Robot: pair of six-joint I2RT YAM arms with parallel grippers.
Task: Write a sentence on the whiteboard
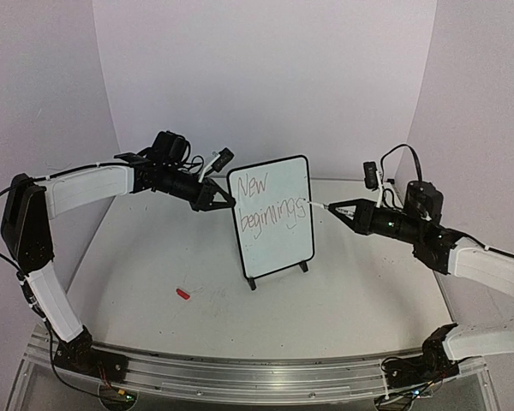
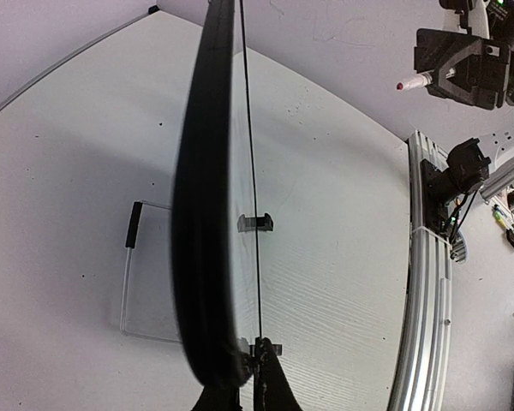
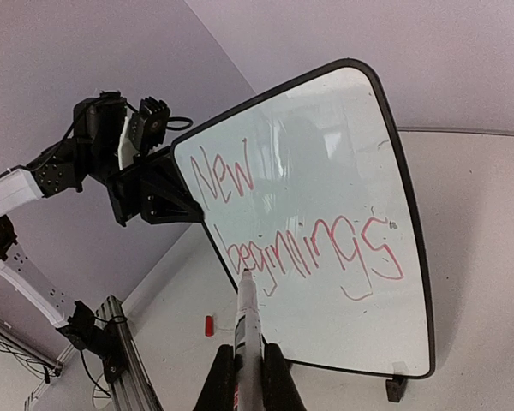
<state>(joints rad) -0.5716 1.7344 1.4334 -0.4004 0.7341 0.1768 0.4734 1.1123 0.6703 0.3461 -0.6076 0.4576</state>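
Pale lilac walls (image 1: 265, 77) close in a white table (image 1: 351, 300). Near its middle a small rectangular whiteboard (image 1: 283, 253) with a thin black frame stands upright on two little black feet, leaning back slightly, its long axis vertical. Thin red handwritten lettering (image 1: 270, 214) fills the upper half in two lines, "New" over "beginnings". The lower half is bare, so I'd say a last word has yet to go on.

The left gripper (image 1: 223, 199) is pinched tight on the board's left edge, steadying it. The right gripper (image 1: 341, 211) is closed around a slim white marker (image 1: 319, 206). The marker points leftward at the board, its red tip level with the end of "beginnings" near the right edge. From the left wrist camera the tip hangs clear of the face, not touching.

What matters next is that the blank strip lies below and to the left of that tip. The right arm, the only one with the pen, would need to drop and reach across toward the left margin before touching down. A small red cap (image 1: 183, 294) lies on the table, well apart.
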